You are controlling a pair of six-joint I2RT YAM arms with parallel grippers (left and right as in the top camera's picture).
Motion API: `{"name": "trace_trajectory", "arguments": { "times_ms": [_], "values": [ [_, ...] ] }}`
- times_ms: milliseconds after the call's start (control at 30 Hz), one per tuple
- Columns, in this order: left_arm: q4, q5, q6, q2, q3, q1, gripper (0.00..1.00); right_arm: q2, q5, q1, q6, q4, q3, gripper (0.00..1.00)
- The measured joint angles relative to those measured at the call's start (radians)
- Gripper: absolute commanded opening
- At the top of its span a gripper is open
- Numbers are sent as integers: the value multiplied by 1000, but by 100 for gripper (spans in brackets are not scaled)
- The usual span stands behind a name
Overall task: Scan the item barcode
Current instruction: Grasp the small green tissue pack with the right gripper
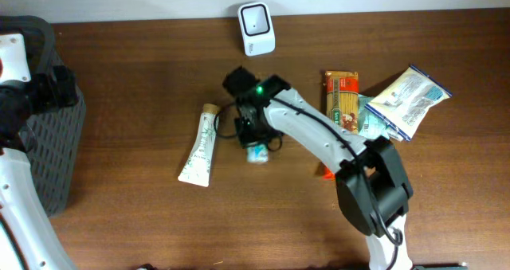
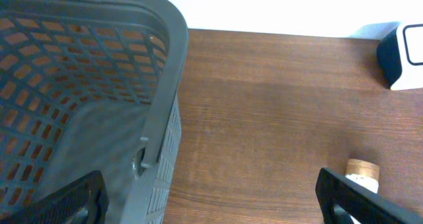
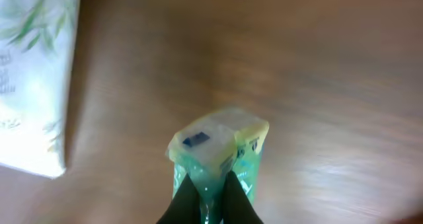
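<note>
Green packet (image 1: 256, 152) is seen from overhead just right of the white tube (image 1: 199, 146). In the left wrist view, the left gripper (image 2: 211, 201) is spread wide, empty, beside the basket (image 2: 165, 65). In the right wrist view, the packet (image 3: 215, 141) is pinched by the closed right gripper (image 3: 207, 187).

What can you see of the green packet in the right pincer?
The green packet looks like a soft, glossy wrapper: translucent green body, pale white-and-yellow end with a small blue mark. The right pincer is shut on its near end, a dark finger on each side. It sits over the wooden table, beside the white tube but apart from it. The view is blurred: print is unreadable, and I cannot tell whether it touches the table.
</note>
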State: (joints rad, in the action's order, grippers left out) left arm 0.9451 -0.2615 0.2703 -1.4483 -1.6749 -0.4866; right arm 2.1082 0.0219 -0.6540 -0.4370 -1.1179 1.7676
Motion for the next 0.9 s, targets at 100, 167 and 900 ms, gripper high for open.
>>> {"name": "trace_trajectory", "arguments": {
  "times_ms": [100, 167, 900],
  "values": [
    [0, 0, 0, 0, 0, 0, 99, -10, -183, 0, 27, -11, 10, 4],
    [0, 0, 0, 0, 0, 0, 99, 17, -243, 0, 53, -3, 10, 12],
    [0, 0, 0, 0, 0, 0, 99, 35, 453, 343, 295, -14, -140, 49]
  ]
}}
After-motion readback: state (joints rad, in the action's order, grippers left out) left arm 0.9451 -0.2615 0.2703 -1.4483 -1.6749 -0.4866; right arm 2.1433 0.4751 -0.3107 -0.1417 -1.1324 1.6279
